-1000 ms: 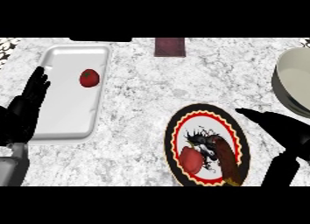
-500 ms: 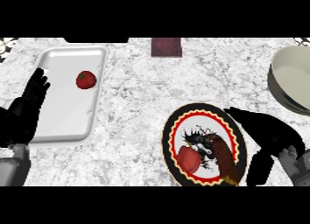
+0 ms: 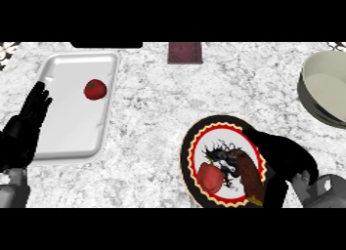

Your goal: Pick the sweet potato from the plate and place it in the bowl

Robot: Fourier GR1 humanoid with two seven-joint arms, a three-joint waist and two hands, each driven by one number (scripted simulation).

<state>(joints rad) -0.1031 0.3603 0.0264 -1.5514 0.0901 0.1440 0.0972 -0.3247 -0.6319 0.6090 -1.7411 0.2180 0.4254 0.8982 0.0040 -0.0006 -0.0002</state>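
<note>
The sweet potato (image 3: 248, 177), a brown elongated piece, lies on the right half of the black-rimmed, red-ringed plate (image 3: 194, 146) at the lower middle. My right hand (image 3: 286, 158) hangs over the plate's right edge, right beside the sweet potato. It is open, fingers pointing to the upper left, and it hides that part of the rim. The pale bowl (image 3: 333, 90) stands at the far right, above the hand and partly cut off by the view's edge. My left hand (image 3: 21, 131) rests open at the left edge, fingers up.
A red rounded item (image 3: 208, 177) lies on the plate just left of the sweet potato. A white tray (image 3: 68, 132) at the left holds a small red fruit (image 3: 95, 89). A dark brown block (image 3: 184, 52) sits at the counter's far edge.
My right hand has come in from the right and lowered over the plate's right side, close against the sweet potato. The left hand has stayed put.
</note>
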